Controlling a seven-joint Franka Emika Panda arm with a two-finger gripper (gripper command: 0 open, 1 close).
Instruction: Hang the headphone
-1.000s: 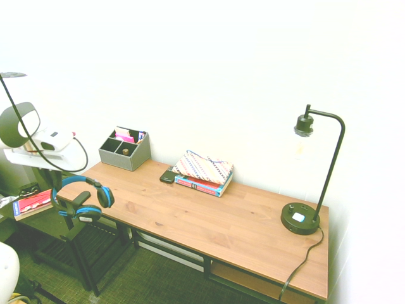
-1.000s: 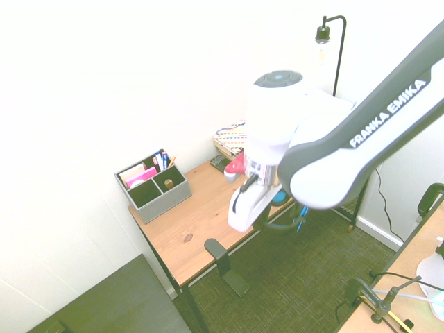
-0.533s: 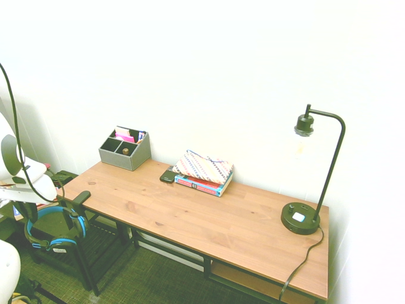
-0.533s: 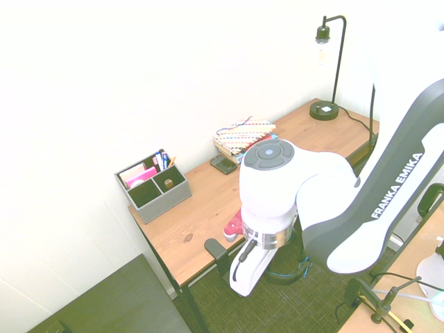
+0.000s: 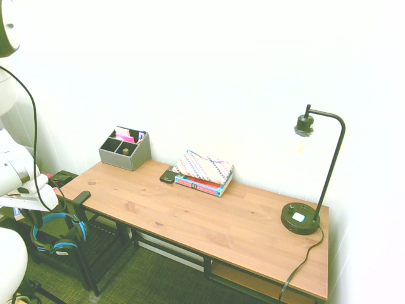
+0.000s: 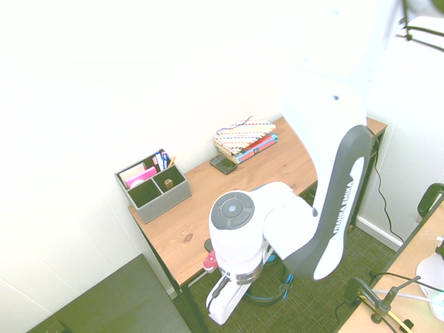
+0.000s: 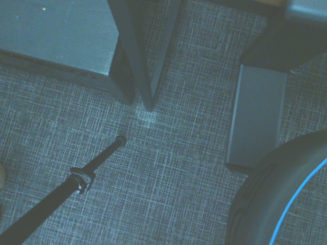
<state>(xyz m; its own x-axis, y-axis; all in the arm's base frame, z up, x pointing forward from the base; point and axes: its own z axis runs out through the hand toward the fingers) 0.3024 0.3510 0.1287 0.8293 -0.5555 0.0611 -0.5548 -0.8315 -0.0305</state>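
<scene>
The headphone (image 5: 57,233), blue and black, hangs in the air just off the desk's left end, below the tabletop's level. My gripper (image 5: 45,216) is shut on its headband from above, and the white wrist hides most of the fingers. A black hanger hook (image 5: 80,197) sticks out from the desk's left edge, up and to the right of the headphone and apart from it. In the second exterior view the arm covers most of the headphone (image 6: 268,300), and the hook (image 6: 208,245) peeks out beside the wrist. The wrist view shows the headphone's (image 7: 278,204) black band with a blue line over carpet.
On the wooden desk (image 5: 209,218) stand a grey organizer (image 5: 124,149), a stack of books under a patterned pouch (image 5: 204,171), a small black device (image 5: 168,176) and a black lamp (image 5: 310,190). A dark low rack (image 5: 95,244) sits under the desk's left end.
The headphone has come down from beside the hook at tabletop height to below the desk's edge, and the arm has swung leftward and down with it. The grip has stayed shut.
</scene>
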